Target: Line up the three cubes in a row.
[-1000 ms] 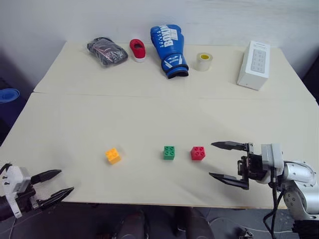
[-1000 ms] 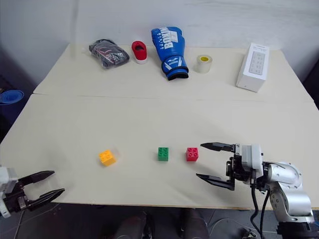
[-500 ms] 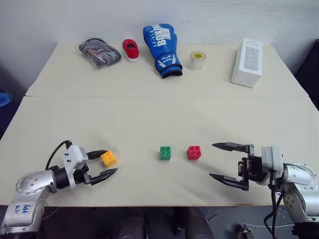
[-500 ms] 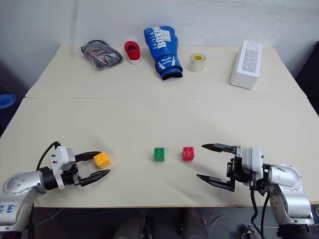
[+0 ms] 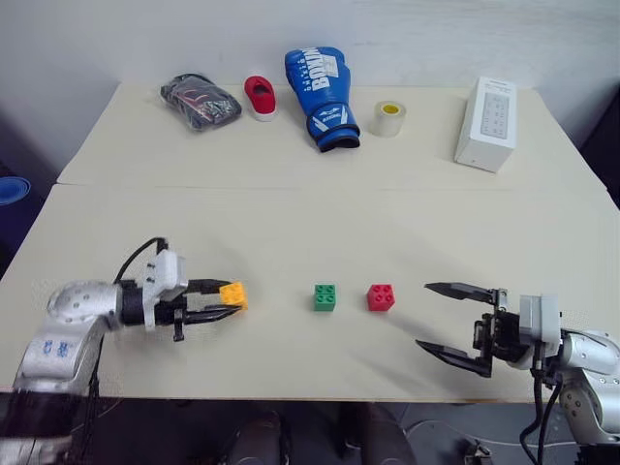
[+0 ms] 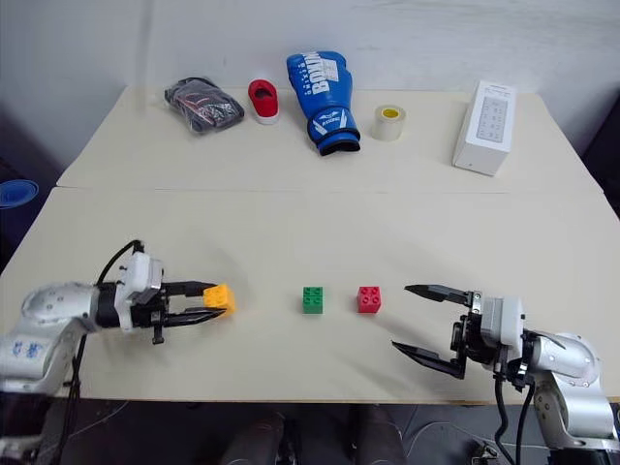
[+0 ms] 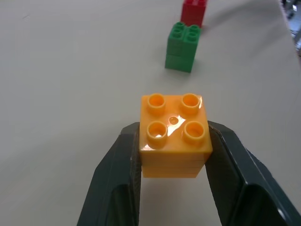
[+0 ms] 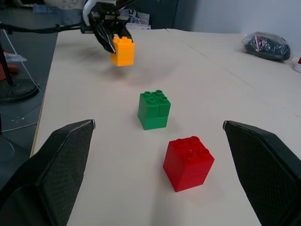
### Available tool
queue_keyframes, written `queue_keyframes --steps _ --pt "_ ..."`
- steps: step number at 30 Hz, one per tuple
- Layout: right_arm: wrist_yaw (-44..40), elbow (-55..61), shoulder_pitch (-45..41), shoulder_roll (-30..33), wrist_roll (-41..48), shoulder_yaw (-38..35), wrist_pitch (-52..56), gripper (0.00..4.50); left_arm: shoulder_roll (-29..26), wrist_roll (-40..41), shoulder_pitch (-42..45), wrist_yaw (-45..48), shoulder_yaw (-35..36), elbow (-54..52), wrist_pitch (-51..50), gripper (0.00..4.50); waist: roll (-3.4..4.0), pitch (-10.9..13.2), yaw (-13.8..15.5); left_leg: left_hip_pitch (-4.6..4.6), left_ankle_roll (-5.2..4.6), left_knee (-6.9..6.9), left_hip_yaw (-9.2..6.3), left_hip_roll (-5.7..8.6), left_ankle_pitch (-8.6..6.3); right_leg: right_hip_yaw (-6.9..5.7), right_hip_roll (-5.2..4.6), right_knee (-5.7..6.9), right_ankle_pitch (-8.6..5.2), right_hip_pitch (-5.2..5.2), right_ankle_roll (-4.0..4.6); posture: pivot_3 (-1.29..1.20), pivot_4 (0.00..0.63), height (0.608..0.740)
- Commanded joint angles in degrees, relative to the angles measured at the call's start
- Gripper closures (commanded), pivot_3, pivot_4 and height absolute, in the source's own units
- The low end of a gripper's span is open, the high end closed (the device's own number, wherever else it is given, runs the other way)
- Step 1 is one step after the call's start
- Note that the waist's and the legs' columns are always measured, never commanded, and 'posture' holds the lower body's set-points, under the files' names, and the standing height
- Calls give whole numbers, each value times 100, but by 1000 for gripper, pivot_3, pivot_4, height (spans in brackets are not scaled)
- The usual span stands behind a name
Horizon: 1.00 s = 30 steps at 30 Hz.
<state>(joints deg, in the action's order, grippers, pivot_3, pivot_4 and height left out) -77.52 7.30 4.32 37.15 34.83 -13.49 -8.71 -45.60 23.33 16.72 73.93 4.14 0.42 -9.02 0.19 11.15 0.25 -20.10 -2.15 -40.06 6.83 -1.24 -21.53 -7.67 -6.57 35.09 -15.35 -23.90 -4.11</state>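
Observation:
My left gripper (image 5: 231, 299) is shut on the yellow-orange cube (image 5: 233, 294), its two fingers (image 7: 117, 179) pressing the cube's (image 7: 175, 136) sides. In the right wrist view that cube (image 8: 122, 51) hangs a little above the table with a shadow under it. To its right the green cube (image 5: 325, 296) and the red cube (image 5: 381, 296) stand side by side on the table, a small gap between them. My right gripper (image 5: 423, 316) is open just right of the red cube, pointing at it, with nothing between its fingers.
Along the table's far edge lie a black bag (image 5: 201, 101), a red-and-white oval object (image 5: 260, 96), a blue boxing glove (image 5: 325, 85), a tape roll (image 5: 390, 118) and a tall white box (image 5: 487, 124). A seam (image 5: 320, 187) crosses the table.
My left gripper came in from the table's left front corner to the yellow-orange cube, closed on it and carried it rightward. The right gripper moved slightly rightward, still open. The camera shifted slightly.

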Motion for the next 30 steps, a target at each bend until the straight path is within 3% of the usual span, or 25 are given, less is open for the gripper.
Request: queue_keyframes --steps 1,6,22,28,30 --pt "-85 -12 -9 54 95 -147 -105 0 33 -264 536 586 -438 637 456 2997 1 -1 -13 1 -1 0 2 0 2 1 2 15 0 1 0 0 150 740" --pt "-157 -49 85 48 67 -194 -194 0 169 -637 1090 911 -832 1500 971 2997 1 0 -36 0 -3 0 17 -4 6 6 19 15 0 -3 -1 0 150 740" --pt "-161 -263 -29 78 -49 -134 -319 0 530 -972 1386 959 -920 2361 1943 2997 0 0 -25 -4 -12 -7 11 0 11 7 5 20 2 -3 -5 0 150 740" --pt "-149 -221 -167 170 -11 -132 -158 0 440 -728 1359 982 -690 2218 1892 1030 0 0 -23 -4 -12 -9 10 -1 11 6 5 22 2 -3 -5 0 150 740" --pt "-219 -226 -284 360 49 -232 -29 0 135 -533 1051 990 -392 1850 1680 834 0 0 -34 -4 -12 -9 10 -1 11 6 5 21 2 -3 -5 0 150 740"
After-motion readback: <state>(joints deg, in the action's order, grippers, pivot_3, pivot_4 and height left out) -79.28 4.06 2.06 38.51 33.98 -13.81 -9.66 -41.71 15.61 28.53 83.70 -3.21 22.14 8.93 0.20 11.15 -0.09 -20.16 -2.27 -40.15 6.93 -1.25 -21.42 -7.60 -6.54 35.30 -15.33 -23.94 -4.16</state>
